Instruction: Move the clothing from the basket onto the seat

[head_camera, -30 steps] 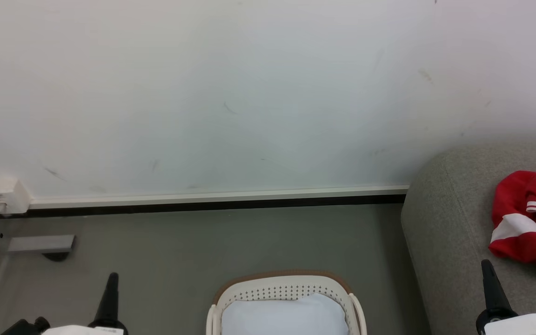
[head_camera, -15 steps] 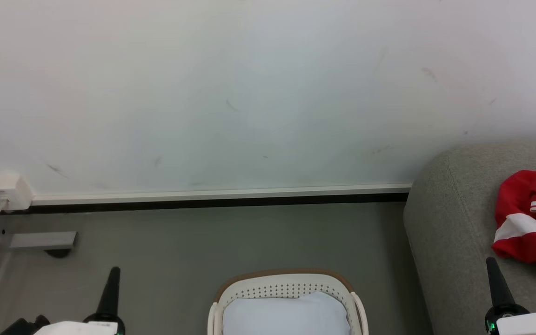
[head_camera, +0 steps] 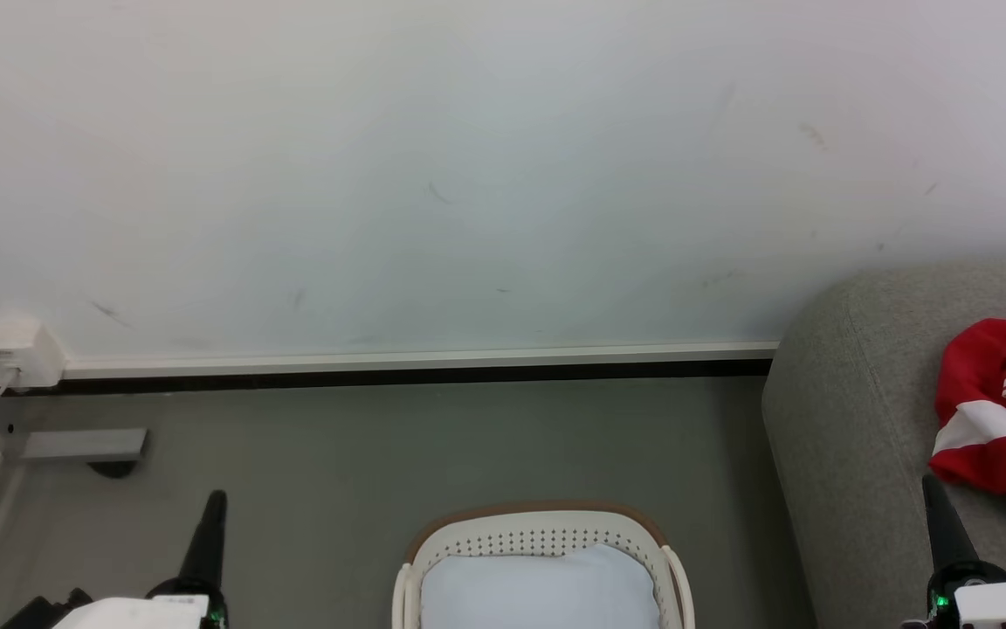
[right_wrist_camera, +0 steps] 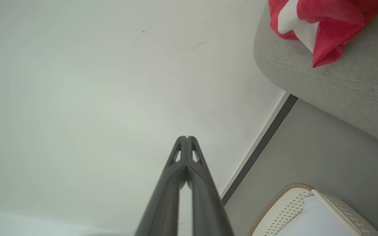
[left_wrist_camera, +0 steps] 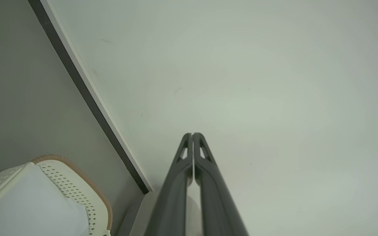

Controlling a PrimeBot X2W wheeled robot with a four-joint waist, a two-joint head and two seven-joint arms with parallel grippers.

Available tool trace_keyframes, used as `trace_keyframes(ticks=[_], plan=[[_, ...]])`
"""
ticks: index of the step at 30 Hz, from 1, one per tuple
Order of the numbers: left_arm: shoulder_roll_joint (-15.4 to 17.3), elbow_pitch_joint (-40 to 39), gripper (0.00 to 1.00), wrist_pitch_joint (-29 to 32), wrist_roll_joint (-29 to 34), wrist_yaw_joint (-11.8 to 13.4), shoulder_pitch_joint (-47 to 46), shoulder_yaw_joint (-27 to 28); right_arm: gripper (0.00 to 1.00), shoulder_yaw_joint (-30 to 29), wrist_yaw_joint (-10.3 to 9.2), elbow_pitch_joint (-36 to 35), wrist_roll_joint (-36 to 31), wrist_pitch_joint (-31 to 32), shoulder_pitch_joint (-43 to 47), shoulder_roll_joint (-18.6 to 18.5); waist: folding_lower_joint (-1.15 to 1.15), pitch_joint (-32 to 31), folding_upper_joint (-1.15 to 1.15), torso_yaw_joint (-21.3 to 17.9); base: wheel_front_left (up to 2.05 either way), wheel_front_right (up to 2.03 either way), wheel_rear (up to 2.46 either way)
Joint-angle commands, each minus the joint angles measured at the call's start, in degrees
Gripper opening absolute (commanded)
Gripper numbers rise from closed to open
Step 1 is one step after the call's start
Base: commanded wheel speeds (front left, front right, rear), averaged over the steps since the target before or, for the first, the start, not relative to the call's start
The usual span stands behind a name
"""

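The clothing (head_camera: 996,419) lies bunched on the seat (head_camera: 852,437), red with white panels, and the head view's right border cuts it off. The basket (head_camera: 538,517) stands on the floor (head_camera: 433,445) just beside the seat. The part of it that shows holds a pale cloth (head_camera: 538,590) and no red.

Over the last second the whole head picture has drifted slightly, wall (head_camera: 468,175) and skirting board (head_camera: 416,358) included. That is the camera moving, not the things. The clothing sits as it did, so the transfer looks done or nearly so (the basket's near half is out of frame, so this is not certain).

The left end effector (left_wrist_camera: 192,134) and right end effector (right_wrist_camera: 186,137) each have their fingers pressed together on nothing, pointing at the bare wall.

The head view gives only one dark tip per arm, while the wrist views make that closure plain. The right wrist view also shows a folded red-and-white corner resting close to the seat's rounded edge, which could slip if nudged.
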Motion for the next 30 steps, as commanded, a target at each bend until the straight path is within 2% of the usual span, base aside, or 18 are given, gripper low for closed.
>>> trace_keyframes(ticks=[1,30], plan=[[0.14,-0.63,0.00,0.50,-2.18,-0.40,-0.91,0.38,0.00,-0.45,-0.09,-0.50,1.61,0.43,-0.87,0.02,0.00,0.07,0.00,0.06,0.00,0.00,0.00],[-0.23,-1.54,0.00,3.67,-13.69,-0.50,-1.60,0.74,0.00,-2.48,-0.11,-1.32,12.52,3.57,-1.11,0.12,-0.01,0.90,0.00,0.82,0.00,0.00,0.00]])
